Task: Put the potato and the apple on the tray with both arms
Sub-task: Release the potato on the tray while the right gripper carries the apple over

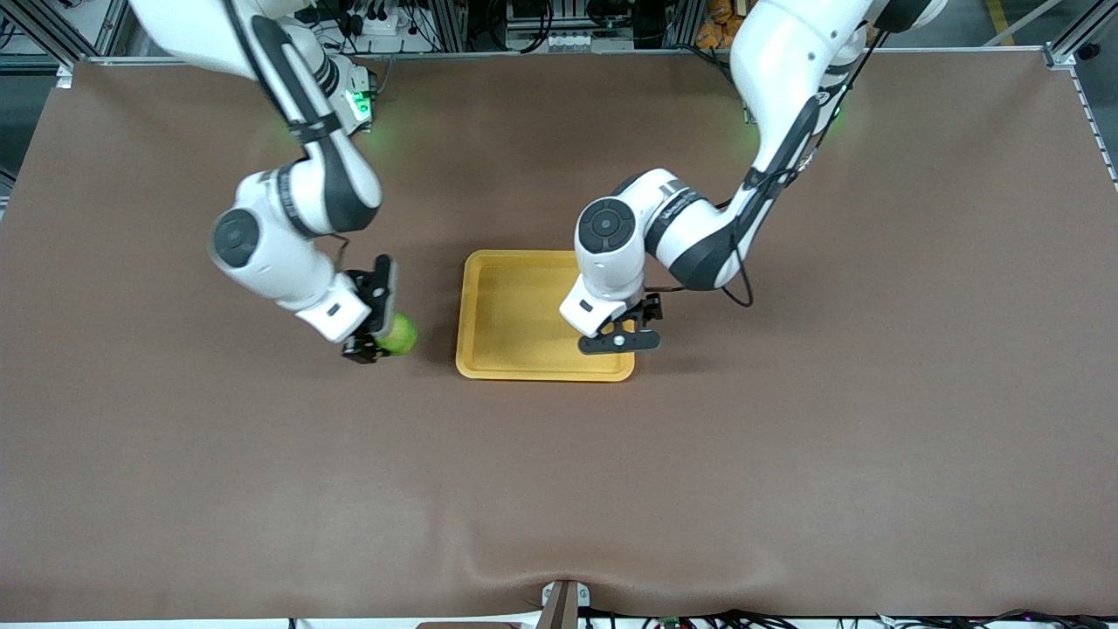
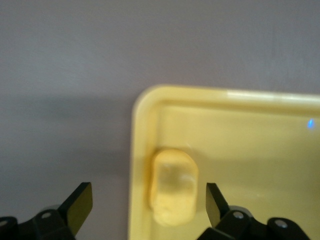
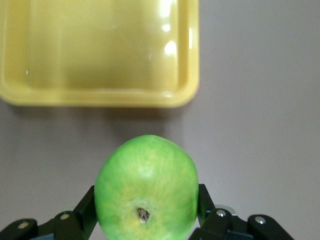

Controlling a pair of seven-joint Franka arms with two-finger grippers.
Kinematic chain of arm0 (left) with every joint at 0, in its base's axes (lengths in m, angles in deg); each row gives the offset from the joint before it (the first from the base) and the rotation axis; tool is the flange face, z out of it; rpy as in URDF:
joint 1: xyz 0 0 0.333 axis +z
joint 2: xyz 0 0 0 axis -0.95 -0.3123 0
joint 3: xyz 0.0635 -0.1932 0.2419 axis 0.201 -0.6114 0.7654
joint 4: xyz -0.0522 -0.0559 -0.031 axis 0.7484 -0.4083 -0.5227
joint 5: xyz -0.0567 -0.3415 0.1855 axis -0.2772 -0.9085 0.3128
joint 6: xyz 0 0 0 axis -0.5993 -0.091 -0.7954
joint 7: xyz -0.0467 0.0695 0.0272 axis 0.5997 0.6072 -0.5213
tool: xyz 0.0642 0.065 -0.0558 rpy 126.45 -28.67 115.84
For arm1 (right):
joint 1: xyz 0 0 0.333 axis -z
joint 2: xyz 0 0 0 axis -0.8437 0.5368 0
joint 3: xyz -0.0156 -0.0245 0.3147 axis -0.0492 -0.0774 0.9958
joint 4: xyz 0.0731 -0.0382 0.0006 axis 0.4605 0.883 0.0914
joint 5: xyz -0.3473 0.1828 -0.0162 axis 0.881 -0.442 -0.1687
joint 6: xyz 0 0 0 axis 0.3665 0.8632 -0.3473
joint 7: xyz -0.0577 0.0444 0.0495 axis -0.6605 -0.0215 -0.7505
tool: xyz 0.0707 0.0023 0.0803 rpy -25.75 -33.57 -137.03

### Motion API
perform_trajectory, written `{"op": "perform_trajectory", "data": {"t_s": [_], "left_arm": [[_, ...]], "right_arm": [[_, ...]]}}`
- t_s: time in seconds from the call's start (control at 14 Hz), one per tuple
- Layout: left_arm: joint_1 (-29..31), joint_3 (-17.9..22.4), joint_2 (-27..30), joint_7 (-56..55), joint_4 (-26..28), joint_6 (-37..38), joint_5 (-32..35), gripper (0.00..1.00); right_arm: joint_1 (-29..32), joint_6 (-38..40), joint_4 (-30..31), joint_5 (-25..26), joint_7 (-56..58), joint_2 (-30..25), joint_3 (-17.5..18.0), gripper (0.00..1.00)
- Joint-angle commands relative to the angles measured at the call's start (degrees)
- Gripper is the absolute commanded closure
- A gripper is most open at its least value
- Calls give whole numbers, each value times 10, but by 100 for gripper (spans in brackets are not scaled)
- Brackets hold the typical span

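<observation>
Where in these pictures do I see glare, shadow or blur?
Right wrist view: bright glare spots on the tray floor; the apple is sharp. Left wrist view: soft focus overall, the potato looks hazy, and a dark shadow lies on the table beside the tray. Front view: evenly lit, with green glow at the arm bases.

Green apple [image 3: 146, 187], yellow tray [image 1: 472, 306]

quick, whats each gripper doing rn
left gripper: open over the tray, potato lying released in it
right gripper: shut on the apple
</observation>
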Motion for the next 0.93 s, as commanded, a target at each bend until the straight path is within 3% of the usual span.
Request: {"op": "perform_trajectory", "data": {"t_s": [0.0, 0.43, 0.86], "left_arm": [[44, -7, 62, -1, 4, 49, -40, 0], [111, -9, 156, 61, 4, 140, -47, 0], [187, -8, 224, 168, 4, 211, -47, 0]], "right_arm": [[-72, -51, 42, -10, -93, -20, -7, 100], [-135, -139, 33, -10, -147, 50, -7, 100], [-169, -145, 18, -10, -201, 70, -7, 100]]}}
